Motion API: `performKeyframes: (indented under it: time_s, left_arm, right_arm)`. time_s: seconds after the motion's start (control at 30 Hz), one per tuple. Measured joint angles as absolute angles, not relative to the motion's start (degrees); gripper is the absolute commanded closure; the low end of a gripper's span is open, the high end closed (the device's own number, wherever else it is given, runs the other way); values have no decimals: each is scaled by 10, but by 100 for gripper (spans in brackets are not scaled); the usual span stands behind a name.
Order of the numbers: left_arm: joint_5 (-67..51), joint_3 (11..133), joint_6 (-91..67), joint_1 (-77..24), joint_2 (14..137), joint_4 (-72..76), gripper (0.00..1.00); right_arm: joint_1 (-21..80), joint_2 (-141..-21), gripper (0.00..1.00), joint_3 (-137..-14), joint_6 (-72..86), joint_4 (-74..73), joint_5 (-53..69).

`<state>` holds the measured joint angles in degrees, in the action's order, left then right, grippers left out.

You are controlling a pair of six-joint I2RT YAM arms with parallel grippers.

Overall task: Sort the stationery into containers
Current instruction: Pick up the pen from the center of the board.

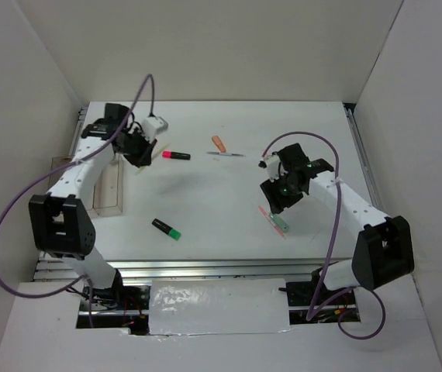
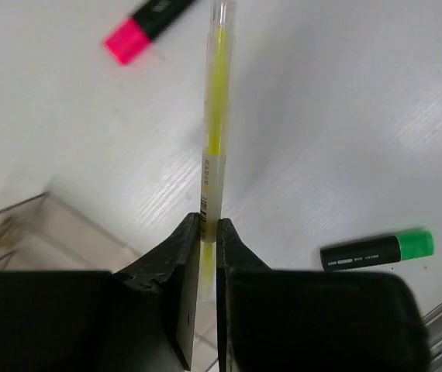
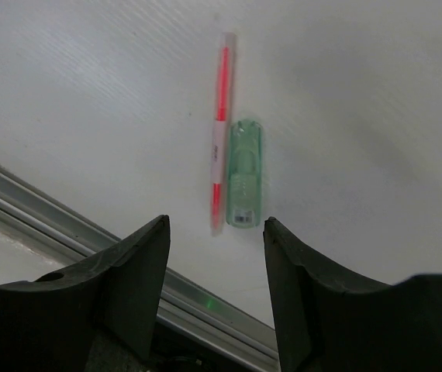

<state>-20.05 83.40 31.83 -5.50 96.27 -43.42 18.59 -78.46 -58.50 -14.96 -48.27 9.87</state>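
Bins: clear, brownish, at the left edge of the counter, about midway along it. The left arm crosses over them and hides most of the row. In the left wrist view one corner of the bins shows at lower left. Contents cannot be told from either view.

Left pincer: jaws closed tight on a yellow pen, a clear barrel with a yellow core, gripped between its middle and one end with most of it sticking out ahead of the fingers. From above, the left pincer sits toward the far left corner, just beyond the bins' far end.

Right pincer: jaws partly apart, nothing between them. It hangs over a red pen and a mint-green highlighter, which lie side by side and parallel, just beside each other, close to the metal rail at the counter's near edge. From above, the right pincer is on the right half of the counter.

Loose on the counter:
- pink highlighter, far left part, just beside the left pincer
- orange stub, far middle
- silver pen, just beside the stub
- black-green highlighter, near left part, right of the bins
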Motion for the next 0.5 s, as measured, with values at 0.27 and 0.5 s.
performKeyframes:
  time_s: [0.27, 0.5]
  left_arm:
    - [-224, 852, 264, 111, 860, -481, 100]
    - [-250, 795, 272, 212, 838, -527, 100]
  right_arm:
    - [250, -889, 42, -632, -115, -475, 81]
    - [261, -970, 48, -666, -97, -471, 69]
